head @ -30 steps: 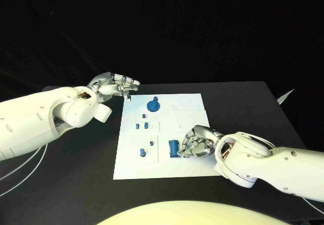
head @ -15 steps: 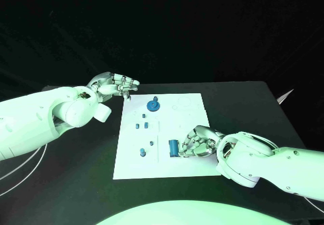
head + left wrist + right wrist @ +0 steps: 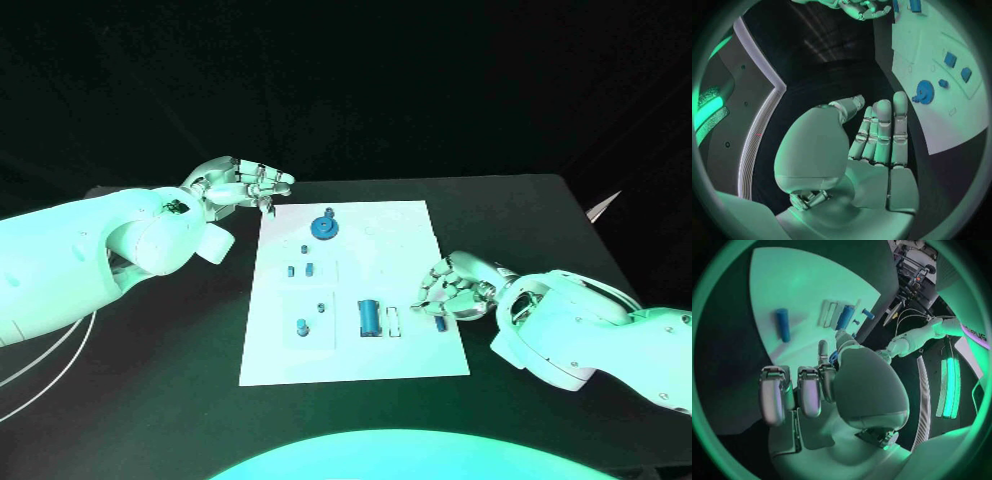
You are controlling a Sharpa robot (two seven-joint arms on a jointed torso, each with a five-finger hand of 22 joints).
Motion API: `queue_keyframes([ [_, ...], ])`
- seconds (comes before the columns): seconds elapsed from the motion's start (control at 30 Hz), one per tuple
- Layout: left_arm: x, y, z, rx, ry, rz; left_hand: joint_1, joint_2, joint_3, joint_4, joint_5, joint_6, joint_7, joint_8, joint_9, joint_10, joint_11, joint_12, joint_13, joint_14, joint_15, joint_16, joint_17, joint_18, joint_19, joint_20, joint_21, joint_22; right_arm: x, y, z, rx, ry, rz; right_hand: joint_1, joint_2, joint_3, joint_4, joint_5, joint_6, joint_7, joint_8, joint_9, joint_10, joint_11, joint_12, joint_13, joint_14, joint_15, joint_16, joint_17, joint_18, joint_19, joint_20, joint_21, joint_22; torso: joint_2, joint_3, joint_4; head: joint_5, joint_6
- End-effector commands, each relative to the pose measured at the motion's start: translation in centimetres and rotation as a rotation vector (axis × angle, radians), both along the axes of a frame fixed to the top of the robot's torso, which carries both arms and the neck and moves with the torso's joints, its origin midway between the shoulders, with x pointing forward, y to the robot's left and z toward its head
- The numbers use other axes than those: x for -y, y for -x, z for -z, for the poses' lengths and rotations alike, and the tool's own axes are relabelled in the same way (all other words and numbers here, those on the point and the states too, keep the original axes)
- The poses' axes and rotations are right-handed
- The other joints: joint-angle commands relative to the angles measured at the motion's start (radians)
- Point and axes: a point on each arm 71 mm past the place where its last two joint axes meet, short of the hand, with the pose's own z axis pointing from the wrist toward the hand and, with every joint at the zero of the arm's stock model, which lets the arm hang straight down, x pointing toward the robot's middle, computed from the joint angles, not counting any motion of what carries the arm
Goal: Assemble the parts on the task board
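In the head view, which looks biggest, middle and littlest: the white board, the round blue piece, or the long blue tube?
1. White board, by far the biggest.
2. Long blue tube.
3. Round blue piece.
The tube and round piece look close in size.

You cannot tell whether the right hand (image 3: 459, 293) holds anything: its curled fingers (image 3: 809, 390) cover whatever lies under them on the white board (image 3: 411, 355), and a small blue piece (image 3: 440, 325) shows just beside them. The peg-like pieces (image 3: 300, 270) left of the board's middle are too small to make out in shape. The left wrist view cuts the board (image 3: 954, 125) off at the circle's rim.
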Motion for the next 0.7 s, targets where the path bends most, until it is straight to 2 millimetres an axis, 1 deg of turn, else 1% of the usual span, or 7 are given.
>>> queue_keyframes([
  [0.03,0.2,0.1,-0.2,0.010,0.015,0.010,-0.003,0.003,-0.002,0.006,-0.001,0.001,0.000,-0.003,-0.001,-0.007,0.003,0.005,-0.001,-0.002,0.001,0.002,0.001,0.007,0.006,-0.001,-0.005,-0.001,1.0,0.0,-0.6,0.068,0.028,0.002,-0.002,-0.009,0.005,0.002,-0.008,-0.010,0.002,-0.009,-0.002,0.032,0.007,-0.005,0.178,0.094,0.008,0.003,0.203,-0.007,0.085,0.011,-0.004,0.226,0.002,-0.0001,-0.0001,-0.010,0.006],
  [0.13,0.2,0.1,-0.2,0.011,0.016,0.011,-0.004,0.003,-0.003,0.010,-0.001,0.001,0.000,-0.004,-0.001,-0.007,0.002,0.006,-0.002,-0.002,0.002,0.002,0.001,0.007,0.006,-0.001,-0.007,-0.002,2.1,0.0,-0.7,0.084,0.056,0.017,-0.007,-0.011,0.003,0.004,-0.017,-0.007,0.003,-0.012,-0.004,0.032,0.009,-0.005,0.179,0.094,0.010,0.003,0.204,-0.008,0.086,0.013,-0.002,0.227,0.002,0.0014,-0.0013,-0.011,0.007],
  [0.33,0.3,0.1,-0.2,0.010,0.016,0.014,-0.004,0.003,-0.003,0.010,-0.001,0.001,0.000,-0.004,-0.001,-0.007,0.002,0.006,-0.002,-0.002,0.002,0.002,0.001,0.007,0.006,-0.001,-0.007,-0.002,3.4,0.2,-0.6,0.098,0.109,0.033,-0.021,-0.012,0.000,0.006,-0.025,0.008,0.001,-0.011,-0.004,0.033,0.008,-0.003,0.180,0.094,0.011,0.004,0.206,-0.008,0.087,0.016,0.001,0.229,0.001,0.0019,-0.0013,-0.015,0.007],
  [0.43,0.4,0.1,-0.2,0.009,0.016,0.015,-0.004,0.003,-0.003,0.010,-0.001,0.001,0.000,-0.004,-0.001,-0.007,0.002,0.006,-0.002,-0.002,0.002,0.002,0.001,0.007,0.006,-0.001,-0.007,-0.002,3.5,0.4,0.0,0.077,0.120,0.041,-0.031,-0.011,-0.003,0.007,-0.029,0.014,-0.001,-0.010,-0.004,0.032,0.007,-0.004,0.179,0.094,0.010,0.004,0.206,-0.008,0.087,0.017,0.000,0.229,0.002,0.0014,0.0000,-0.018,0.010],
  [0.6,0.4,0.1,-0.2,0.007,0.016,0.018,-0.004,0.003,-0.003,0.010,-0.001,0.001,0.000,-0.004,-0.001,-0.007,0.002,0.006,-0.002,-0.002,0.002,0.002,0.001,0.007,0.006,-0.001,-0.007,-0.002,3.0,0.7,1.3,0.034,0.126,0.046,-0.046,-0.010,-0.008,0.008,-0.037,0.020,-0.002,-0.011,-0.004,0.032,0.006,-0.006,0.179,0.094,0.009,0.004,0.205,-0.008,0.087,0.017,0.000,0.229,0.002,0.0018,0.0034,-0.017,0.008],
  [0.7,0.4,0.1,-0.2,0.006,0.016,0.017,-0.005,0.003,-0.003,0.010,-0.001,0.001,-0.001,-0.004,-0.001,-0.007,0.002,0.006,-0.003,-0.002,0.002,0.002,0.001,0.007,0.006,-0.001,-0.008,-0.003,2.8,0.9,1.9,0.016,0.130,0.047,-0.049,-0.010,-0.009,0.008,-0.039,0.020,-0.002,-0.011,-0.004,0.032,0.006,-0.006,0.179,0.094,0.009,0.004,0.205,-0.008,0.087,0.017,-0.001,0.228,0.002,0.0019,0.0039,-0.015,0.007],
])
